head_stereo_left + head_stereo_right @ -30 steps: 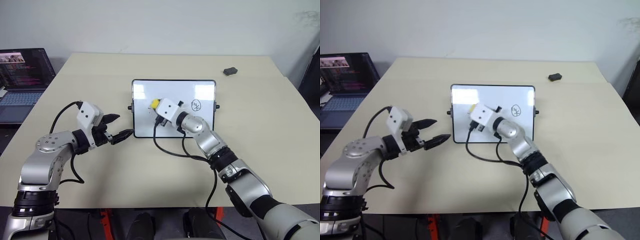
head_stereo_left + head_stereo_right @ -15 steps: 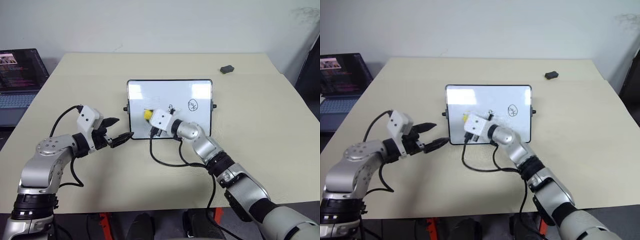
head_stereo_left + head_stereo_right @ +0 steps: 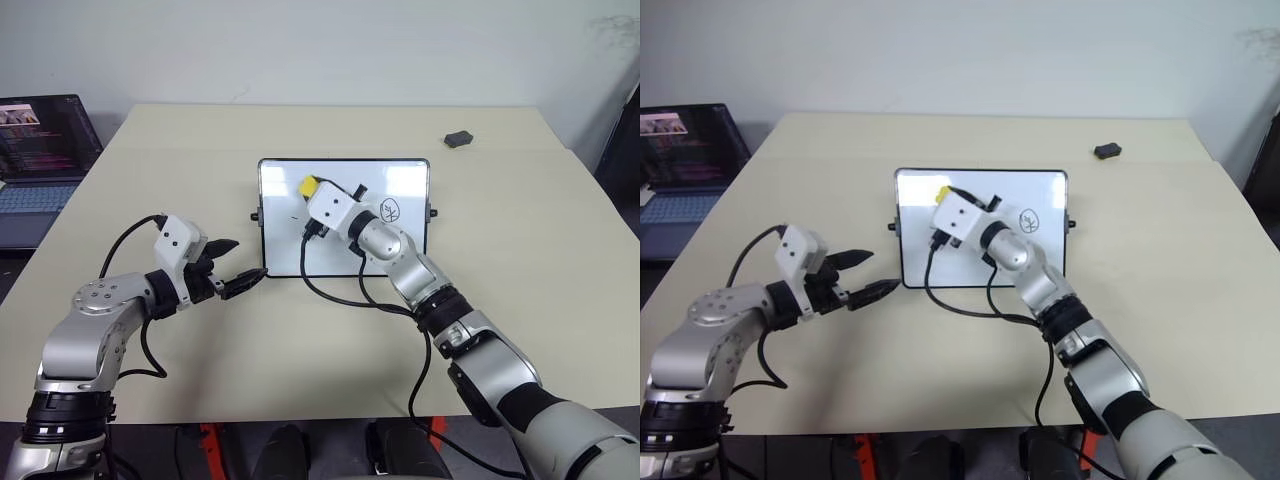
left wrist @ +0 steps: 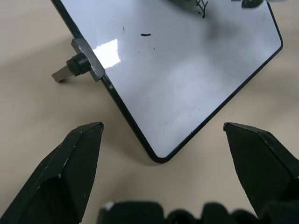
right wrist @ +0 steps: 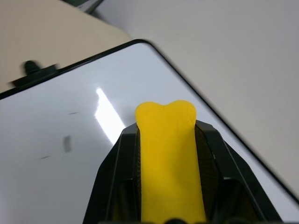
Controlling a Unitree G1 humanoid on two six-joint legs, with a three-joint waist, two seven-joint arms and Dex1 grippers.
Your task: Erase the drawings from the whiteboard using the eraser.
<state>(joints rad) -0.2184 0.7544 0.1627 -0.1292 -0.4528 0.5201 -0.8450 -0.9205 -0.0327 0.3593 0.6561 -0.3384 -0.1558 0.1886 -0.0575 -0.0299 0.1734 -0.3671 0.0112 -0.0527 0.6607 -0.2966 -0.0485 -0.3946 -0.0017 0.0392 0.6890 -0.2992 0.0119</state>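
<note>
The whiteboard stands upright at mid-table. My right gripper is shut on the yellow eraser, whose tip is over the board's upper left part near the top frame; contact cannot be told. In the right wrist view the black fingers flank the eraser. A circled drawing sits right of that wrist. Another scribble shows partly beside the wrist, and faint specks remain on the left. My left gripper is open at the board's lower left corner, touching nothing.
An open laptop sits off the table's left side. A small dark grey object lies at the far right of the table. Black cables hang from my right wrist over the board's lower edge.
My right gripper swept the eraser toward the board's lower edge, then back up to the upper left part. The left gripper stayed put. The camera shifted slightly.
</note>
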